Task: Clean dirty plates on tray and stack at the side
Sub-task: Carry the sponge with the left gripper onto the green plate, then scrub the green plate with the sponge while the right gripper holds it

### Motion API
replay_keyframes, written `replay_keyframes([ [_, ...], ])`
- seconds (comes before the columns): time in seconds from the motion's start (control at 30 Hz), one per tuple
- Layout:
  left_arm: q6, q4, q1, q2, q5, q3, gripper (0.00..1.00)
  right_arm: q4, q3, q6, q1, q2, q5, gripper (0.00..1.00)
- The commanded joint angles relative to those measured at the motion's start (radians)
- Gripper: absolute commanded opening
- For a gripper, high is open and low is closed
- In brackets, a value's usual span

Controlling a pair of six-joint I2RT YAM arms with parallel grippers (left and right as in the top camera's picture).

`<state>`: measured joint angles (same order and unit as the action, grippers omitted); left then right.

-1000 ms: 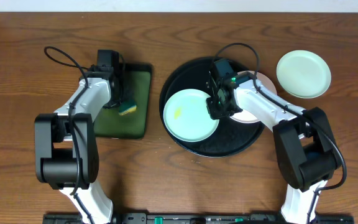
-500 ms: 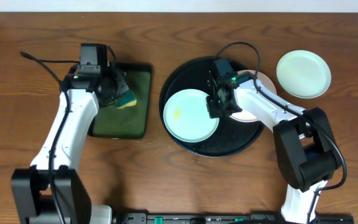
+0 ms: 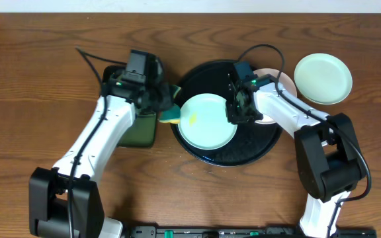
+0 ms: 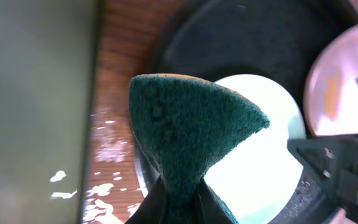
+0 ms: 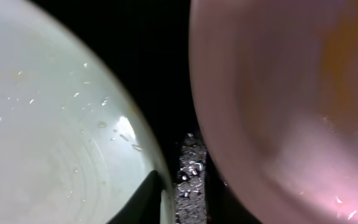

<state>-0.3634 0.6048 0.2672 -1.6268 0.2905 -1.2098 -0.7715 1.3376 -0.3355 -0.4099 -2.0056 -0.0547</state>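
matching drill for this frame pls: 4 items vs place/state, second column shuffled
Items:
1. sponge
2. smeared mint plate
3. clean mint plate
4. green tray

Places/states:
A. on bare tabletop, right of the black tray
B. pinched in the left claw
C. on the black tray, rim between the right claw's open fingers
D. left of the black tray, partly under the left arm

Pairs: 1-B, 2-C, 3-A, 4-D

- The dark wood-grain tabletop point(image 3: 38, 59) carries three things directly.
- Black tray point(image 3: 256, 153) (centre).
- Green tray point(image 3: 139, 132), left.
- Mint plate point(image 3: 323, 78), right.
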Motion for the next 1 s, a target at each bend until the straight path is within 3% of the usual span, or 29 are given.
replay_keyframes([
  [0.0, 0.026, -0.016, 0.027, -0.003, 0.012, 0.011, 0.08, -0.007, -0.009, 0.004, 0.019, -0.021, 0.036, 0.27],
  [0.13, 0.019, -0.023, 0.052, -0.006, 0.012, 0.011, 0.08, -0.006, -0.009, 0.004, 0.019, -0.021, -0.021, 0.26],
  [0.3, -0.029, -0.039, 0.082, -0.032, 0.013, 0.011, 0.08, -0.005, -0.009, 0.003, 0.013, -0.022, -0.037, 0.01],
  [0.97, -0.238, -0.294, 0.292, -0.303, 0.011, 0.011, 0.08, 0.01, -0.009, 0.003, 0.006, -0.022, -0.036, 0.01],
])
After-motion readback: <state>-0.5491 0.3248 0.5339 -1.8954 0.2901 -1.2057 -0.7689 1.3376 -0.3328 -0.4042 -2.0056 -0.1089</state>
